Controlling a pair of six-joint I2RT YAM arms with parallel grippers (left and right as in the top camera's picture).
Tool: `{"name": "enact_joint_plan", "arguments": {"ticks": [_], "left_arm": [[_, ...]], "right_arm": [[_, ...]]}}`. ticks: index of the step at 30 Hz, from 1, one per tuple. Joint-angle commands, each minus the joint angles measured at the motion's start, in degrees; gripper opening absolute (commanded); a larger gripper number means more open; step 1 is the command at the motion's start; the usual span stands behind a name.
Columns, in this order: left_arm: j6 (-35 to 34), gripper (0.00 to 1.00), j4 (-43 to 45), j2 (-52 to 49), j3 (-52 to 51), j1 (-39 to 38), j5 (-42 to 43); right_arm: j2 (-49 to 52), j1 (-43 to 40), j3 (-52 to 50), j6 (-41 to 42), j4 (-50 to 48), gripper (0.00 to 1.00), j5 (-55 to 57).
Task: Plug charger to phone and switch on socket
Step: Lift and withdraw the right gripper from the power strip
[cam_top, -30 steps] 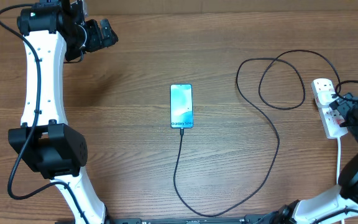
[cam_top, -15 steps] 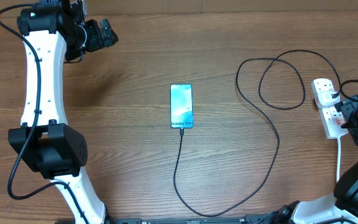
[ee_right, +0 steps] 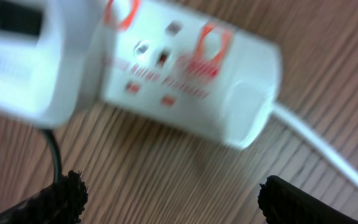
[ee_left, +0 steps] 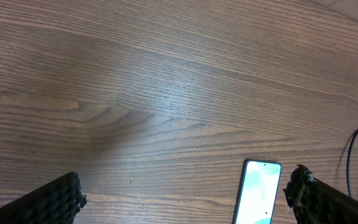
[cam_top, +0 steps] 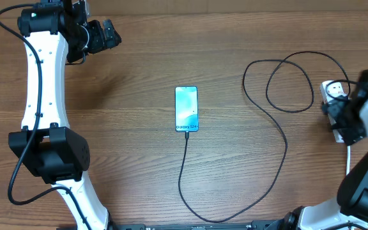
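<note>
Galaxy S24 phone (cam_top: 186, 109) flat at centre of table (cam_top: 126, 166), black charger cable (cam_top: 280, 137) meeting its near end, coiling right to white socket strip (ee_right: 185, 68) at right edge, right gripper (ee_right: 173, 190) spread wide above the strip, gripping nothing, left gripper (ee_left: 182, 199) wide apart, far left
</note>
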State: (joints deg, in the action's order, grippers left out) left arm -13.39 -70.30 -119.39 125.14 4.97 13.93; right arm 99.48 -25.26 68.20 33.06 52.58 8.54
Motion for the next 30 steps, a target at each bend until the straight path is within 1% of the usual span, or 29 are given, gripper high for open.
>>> {"name": "enact_joint_plan", "arguments": {"ticks": [1,8,11,16,21,24,30], "left_arm": [[-0.35,1.00,0.04,0.57,0.59,-0.17,0.50],[-0.37,1.00,0.02,0.57,0.59,-0.15,0.50],[-0.37,1.00,0.04,0.57,0.59,-0.17,0.50],[-0.37,1.00,0.04,0.57,0.59,-0.17,0.50],[-0.37,1.00,0.04,0.57,0.59,-0.15,0.50],[-0.37,1.00,0.04,0.57,0.59,-0.15,0.50],[-0.37,1.00,0.04,0.57,0.59,-0.15,0.50]], "right_arm": [[-1.99,3.23,-0.68,0.61,-0.17,0.91,3.06],[-1.97,7.85,-0.68,0.55,0.07,0.91,3.63],[-1.99,9.18,-0.68,-1.51,-0.04,0.94,3.41],[-1.97,10.82,-0.68,-4.50,-0.02,0.94,3.30],[-1.97,12.39,-0.68,-9.49,-1.25,0.94,1.20],[-1.97,13.20,-0.68,-9.92,-1.53,0.95,1.22],[-1.97,14.47,-0.68,-15.52,-2.60,0.95,-1.90]]}}
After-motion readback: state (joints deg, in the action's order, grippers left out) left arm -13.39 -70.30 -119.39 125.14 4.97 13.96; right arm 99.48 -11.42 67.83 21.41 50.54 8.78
